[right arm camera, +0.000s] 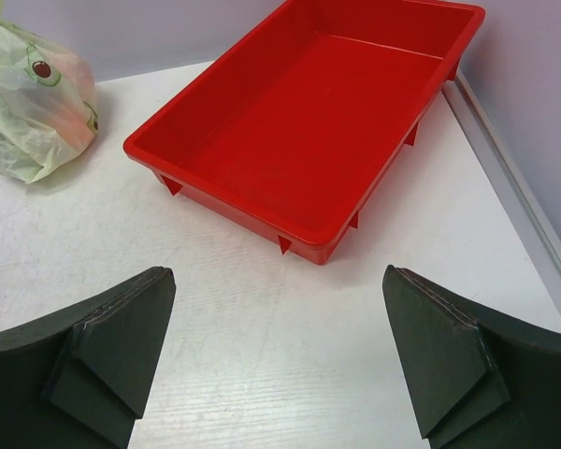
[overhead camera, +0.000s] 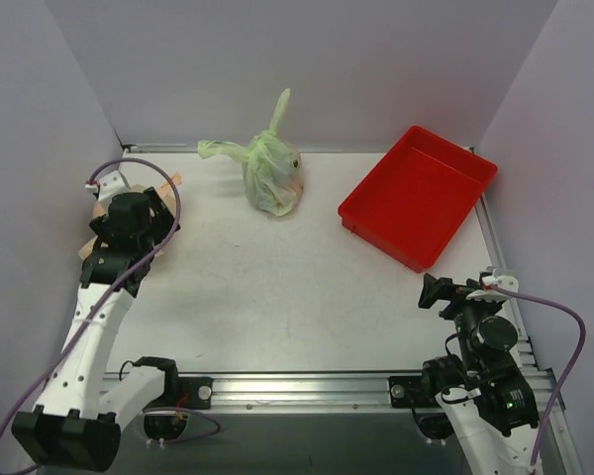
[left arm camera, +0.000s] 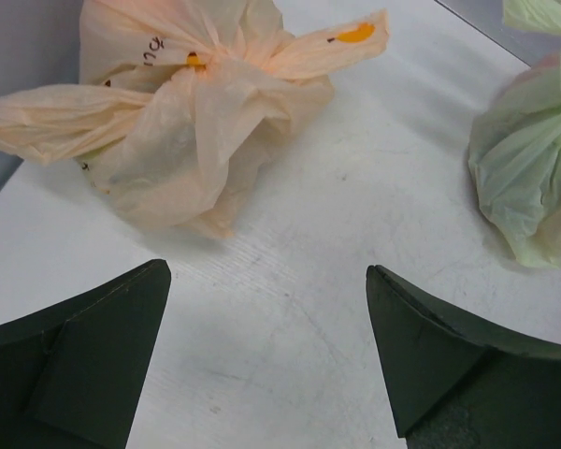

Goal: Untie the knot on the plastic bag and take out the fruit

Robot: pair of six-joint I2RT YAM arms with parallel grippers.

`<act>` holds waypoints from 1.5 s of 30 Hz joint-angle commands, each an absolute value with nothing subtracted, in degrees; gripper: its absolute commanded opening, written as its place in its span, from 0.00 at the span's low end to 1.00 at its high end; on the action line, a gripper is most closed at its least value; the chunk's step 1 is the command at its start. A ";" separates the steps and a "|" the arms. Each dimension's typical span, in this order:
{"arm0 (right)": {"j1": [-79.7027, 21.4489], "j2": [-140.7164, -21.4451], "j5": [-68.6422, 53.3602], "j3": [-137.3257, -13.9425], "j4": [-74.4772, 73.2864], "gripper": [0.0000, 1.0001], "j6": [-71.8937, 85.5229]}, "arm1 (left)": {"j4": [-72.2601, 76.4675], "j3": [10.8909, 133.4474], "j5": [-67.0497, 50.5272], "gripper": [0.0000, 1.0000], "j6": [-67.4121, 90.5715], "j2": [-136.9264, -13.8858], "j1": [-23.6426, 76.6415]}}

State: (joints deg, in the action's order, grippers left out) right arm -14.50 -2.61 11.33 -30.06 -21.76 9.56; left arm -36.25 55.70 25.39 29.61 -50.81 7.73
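Knot (left arm camera: 215, 73) of plastic bag (left arm camera: 182, 150), found tied just ahead of parted jaws of left gripper (left arm camera: 266, 271), right gripper (right arm camera: 279, 276) likewise parted; approach stage, probably needed advancing to pinch it.

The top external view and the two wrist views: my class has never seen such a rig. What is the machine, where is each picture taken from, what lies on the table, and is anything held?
The machine is two white robot arms bolted at the near edge of a white table. The wide picture looks down from above and behind them; the other two come from a camera on each wrist, the dark shapes at the bottom being that arm's own fingers. The left gripper hovers open before a crinkly pale orange plastic bag, its knot tied. The right gripper, open, faces an empty red plastic tray. A tied light green plastic bag stands at the back. Nothing is held.
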 commanded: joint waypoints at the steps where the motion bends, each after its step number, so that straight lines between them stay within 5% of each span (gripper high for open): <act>1: -15.29 -3.43 13.27 -30.76 -20.39 1.00 10.37 | -38.32 64.32 30.93 0.97 30.94 -61.50 6.34; 15: -15.64 -3.51 13.01 -30.67 -20.39 1.00 10.99 | -32.97 73.83 27.78 0.93 36.83 -87.97 -2.37; 19: -15.64 -4.66 12.65 -31.46 -20.48 1.00 10.81 | -29.72 71.99 26.55 0.69 36.65 -88.68 -2.37; 20: -15.64 -4.75 13.87 -31.99 -20.65 1.00 11.59 | -29.01 71.11 25.85 0.52 36.30 -88.59 -2.37; 22: -15.64 -5.18 14.15 -31.99 -20.74 1.00 13.62 | -27.08 70.05 23.83 0.33 35.08 -88.07 -2.37; 23: -15.64 -5.36 13.98 -32.34 -20.83 1.00 13.88 | -26.55 68.83 23.38 0.12 34.63 -87.72 -2.37; 25: -15.64 -6.41 13.97 -32.96 -21.88 1.00 14.85 | -25.32 67.86 22.42 0.00 33.23 -86.49 -2.29; 32: -15.64 -12.91 9.77 -40.59 -23.91 1.00 15.56 | -25.31 64.43 16.44 0.00 29.80 -80.25 3.67; 45: -18.18 -40.33 -15.47 -57.83 -26.98 1.00 19.33 | -25.67 54.32 20.74 0.00 47.88 -67.76 42.40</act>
